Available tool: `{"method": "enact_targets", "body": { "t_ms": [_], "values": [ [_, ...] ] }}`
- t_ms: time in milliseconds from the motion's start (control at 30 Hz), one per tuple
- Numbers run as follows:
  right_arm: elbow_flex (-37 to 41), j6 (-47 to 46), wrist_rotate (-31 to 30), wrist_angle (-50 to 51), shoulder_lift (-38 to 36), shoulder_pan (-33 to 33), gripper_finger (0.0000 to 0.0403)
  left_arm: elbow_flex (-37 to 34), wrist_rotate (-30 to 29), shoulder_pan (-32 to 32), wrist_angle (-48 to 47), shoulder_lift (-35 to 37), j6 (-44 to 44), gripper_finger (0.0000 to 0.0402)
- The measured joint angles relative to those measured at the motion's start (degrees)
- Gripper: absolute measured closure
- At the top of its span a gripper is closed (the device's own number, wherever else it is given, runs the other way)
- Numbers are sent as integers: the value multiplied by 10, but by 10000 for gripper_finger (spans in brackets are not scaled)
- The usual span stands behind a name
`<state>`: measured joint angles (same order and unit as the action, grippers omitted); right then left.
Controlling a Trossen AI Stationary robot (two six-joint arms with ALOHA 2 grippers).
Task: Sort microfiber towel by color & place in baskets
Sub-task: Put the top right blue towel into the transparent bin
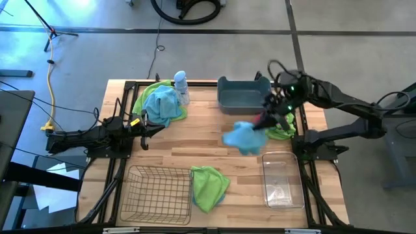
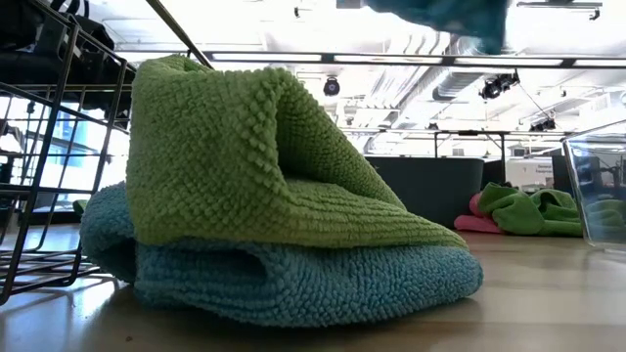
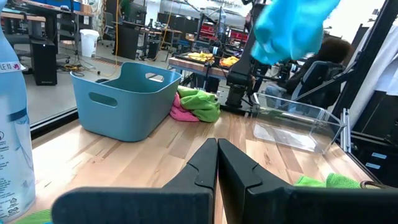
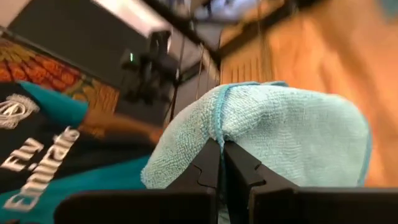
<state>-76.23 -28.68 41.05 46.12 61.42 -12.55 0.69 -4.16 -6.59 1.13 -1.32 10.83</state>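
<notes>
My right gripper (image 1: 263, 122) is shut on a light blue towel (image 1: 242, 137), held in the air over the table's middle, between the blue-grey tub (image 1: 244, 94) and the clear bin (image 1: 283, 179). The towel also shows high in the left wrist view (image 3: 289, 28). My left gripper (image 1: 146, 127) is shut and empty at the table's left side. A green towel lies on a blue one (image 1: 209, 185) beside the wire basket (image 1: 156, 192). Green and blue towels (image 1: 162, 101) lie piled at the far left. A green and a pink towel (image 1: 281, 129) lie under my right arm. My right gripper pinches the blue towel between its two fingers at a fold by a hemmed edge (image 4: 217, 121); the cloth bulges over the fingertips. The towel is lifted clear of the table and hangs slack below and beside the fingers (image 1: 244, 140).
A spray bottle (image 1: 181, 84) stands by the far-left pile. The tub's inside shows no towels; the clear bin (image 3: 292, 124) holds what looks like a clear wrapper. Bare wood lies in the table's middle. A dark frame runs along both table sides.
</notes>
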Motion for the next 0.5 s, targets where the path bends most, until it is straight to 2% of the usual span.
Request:
{"method": "enact_targets", "body": {
  "t_ms": [267, 367, 500],
  "values": [
    [0, -107, -92, 104, -56, 117, 403, 0, 0, 0, 0, 0, 0, 401],
    [0, -164, -106, 132, -79, 156, 403, 0, 0, 0, 0, 0, 0, 401],
    [0, -250, -107, 223, -106, 211, 403, 0, 0, 0, 0, 0, 0, 402]
  ]
}}
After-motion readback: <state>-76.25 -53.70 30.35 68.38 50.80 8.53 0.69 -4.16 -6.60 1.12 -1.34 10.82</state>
